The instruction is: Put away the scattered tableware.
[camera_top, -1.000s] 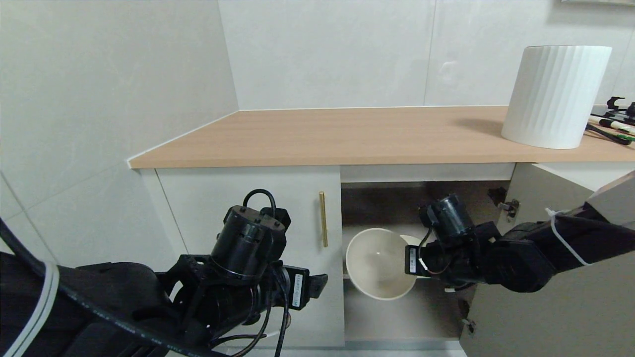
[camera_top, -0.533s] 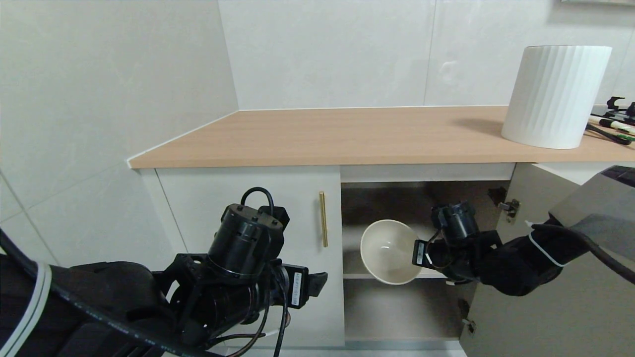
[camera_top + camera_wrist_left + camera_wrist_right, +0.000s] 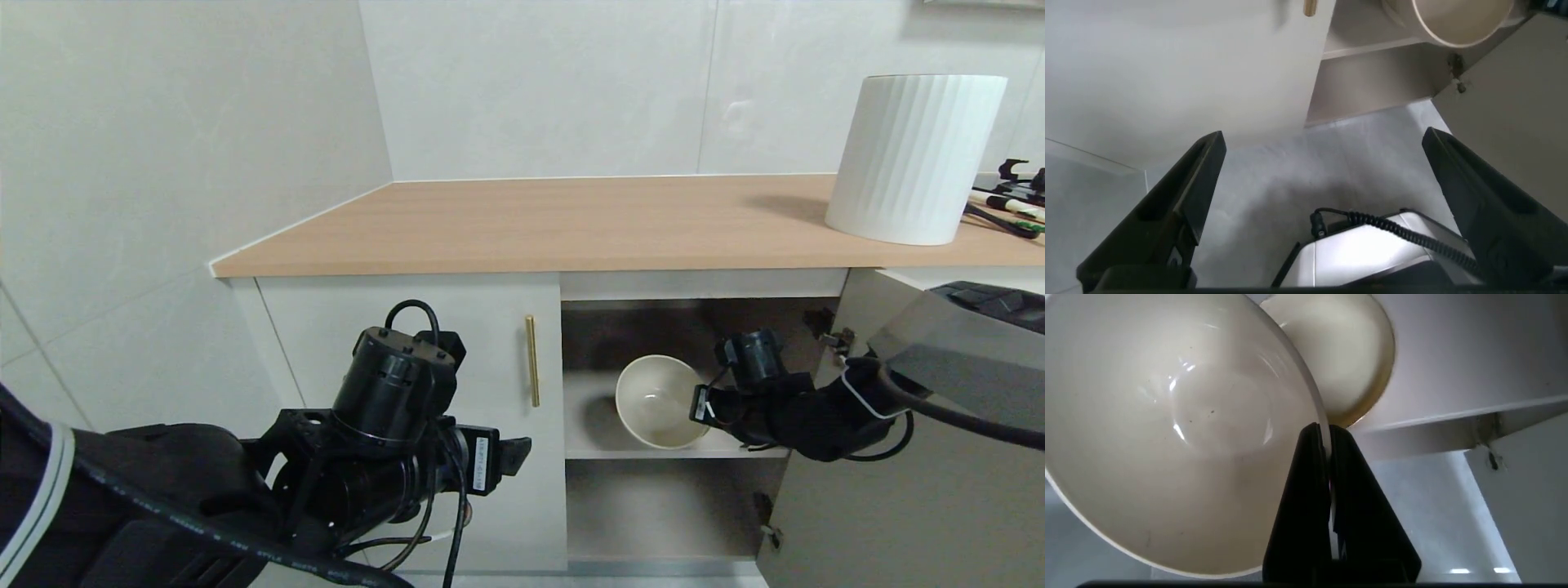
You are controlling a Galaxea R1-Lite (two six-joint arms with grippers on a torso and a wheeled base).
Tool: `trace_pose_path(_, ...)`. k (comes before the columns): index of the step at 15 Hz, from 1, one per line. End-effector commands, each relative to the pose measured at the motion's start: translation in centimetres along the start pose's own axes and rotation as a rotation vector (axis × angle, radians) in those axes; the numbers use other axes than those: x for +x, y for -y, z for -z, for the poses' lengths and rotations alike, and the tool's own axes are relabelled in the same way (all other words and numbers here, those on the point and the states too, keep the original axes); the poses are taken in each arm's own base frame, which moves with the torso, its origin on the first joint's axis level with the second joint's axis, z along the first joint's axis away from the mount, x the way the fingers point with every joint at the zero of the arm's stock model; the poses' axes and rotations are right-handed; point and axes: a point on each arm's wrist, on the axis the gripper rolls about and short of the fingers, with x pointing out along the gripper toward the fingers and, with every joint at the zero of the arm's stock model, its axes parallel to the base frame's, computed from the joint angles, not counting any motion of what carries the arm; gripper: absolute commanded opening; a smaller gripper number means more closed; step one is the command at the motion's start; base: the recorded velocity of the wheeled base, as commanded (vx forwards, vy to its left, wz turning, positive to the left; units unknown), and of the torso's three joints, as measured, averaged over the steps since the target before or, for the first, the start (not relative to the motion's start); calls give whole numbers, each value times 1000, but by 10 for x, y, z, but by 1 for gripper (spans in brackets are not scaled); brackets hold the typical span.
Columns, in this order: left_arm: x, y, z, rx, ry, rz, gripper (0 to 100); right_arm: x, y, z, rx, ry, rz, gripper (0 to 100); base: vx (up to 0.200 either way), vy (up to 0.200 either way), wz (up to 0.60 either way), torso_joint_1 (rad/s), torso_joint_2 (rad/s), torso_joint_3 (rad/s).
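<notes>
The cream bowl [image 3: 660, 402] is inside the open right half of the cabinet under the desk [image 3: 571, 224], at the level of the middle shelf [image 3: 589, 439] and close to its front edge. It is tipped on its side, with its mouth facing out and to the left. I cannot tell whether its lower rim touches the shelf.

The right gripper [image 3: 700, 406] reaches in from the right and pinches the bowl's right rim. In the right wrist view, the gripper [image 3: 1327, 457] has one black finger on each side of the thin wall of the bowl [image 3: 1184, 433]. Farther in, a second cream dish [image 3: 1343, 351] lies on the same shelf, partly behind the bowl.

The left gripper [image 3: 510, 457] is low and near, in front of the closed left door [image 3: 392, 327], with its fingers spread wide and nothing between them. The left wrist view shows the two fingers [image 3: 1188, 196] well apart above the grey floor, with the bowl [image 3: 1458, 20] at the far edge.

A brass handle [image 3: 531, 361] runs upright along the closed door's right edge. The right door [image 3: 898, 498] stands swung open. On the desk, far right, a white ribbed container [image 3: 914, 159] stands upright, with some pens [image 3: 1008, 208] just beside it.
</notes>
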Motion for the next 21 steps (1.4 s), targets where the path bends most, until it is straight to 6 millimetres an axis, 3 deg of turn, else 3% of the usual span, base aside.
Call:
trace_pose_path(1, -1, 0, -1, -1, 4, 0, 100, 21, 9, 2, 13, -5, 36, 0, 0, 0, 0, 0, 0, 0)
trace_pose_path(5, -1, 0, 0, 0, 0, 1, 100, 46, 17, -5, 37, 41, 94, 0, 0, 0, 0, 0, 0, 0)
trace_pose_path(20, 0, -1, 1, 1, -5, -2, 100, 54, 18, -7, 43, 62, 114, 0, 0, 0, 0, 0, 0, 0)
trace_pose_path(21, 0, -1, 1, 1, -5, -2, 100, 55, 19, -7, 42, 61, 114, 100, 0, 0, 0, 0, 0, 0)
